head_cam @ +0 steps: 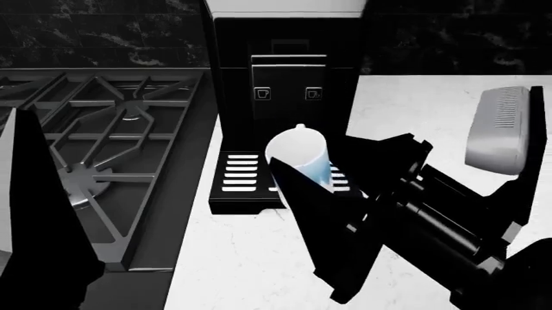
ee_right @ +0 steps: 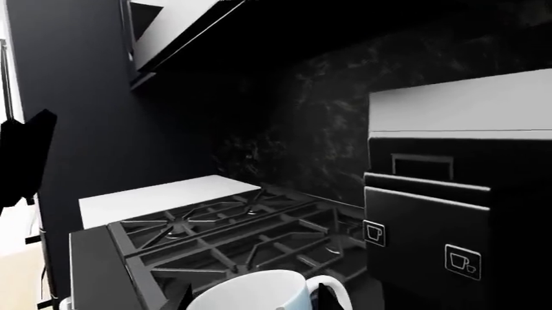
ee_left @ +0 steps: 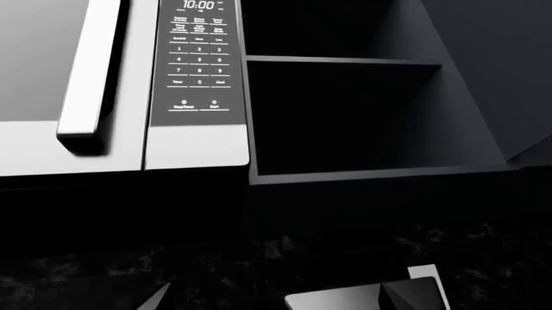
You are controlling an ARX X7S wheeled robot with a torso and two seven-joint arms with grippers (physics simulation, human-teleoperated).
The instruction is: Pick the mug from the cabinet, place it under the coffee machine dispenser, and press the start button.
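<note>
Head view: right arm [head_cam: 431,213] angled toward mug [head_cam: 298,152]

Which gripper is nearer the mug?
Right. The right gripper is at the mug over the drip tray; the left gripper faces a microwave, mug out of its view.

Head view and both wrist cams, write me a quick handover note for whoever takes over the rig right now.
Right gripper: shut on the mug, holding it over the slotted drip tray of the coffee machine.
Left gripper: only the fingertips show in the left wrist view, so its state is unclear. That camera faces a microwave keypad and dark open shelves.
Done: mug is out of the cabinet and brought to the machine.
Left: whether the mug rests on the tray yet cannot be told; set it under the dispenser, release, then press one of the cup-icon buttons.
</note>
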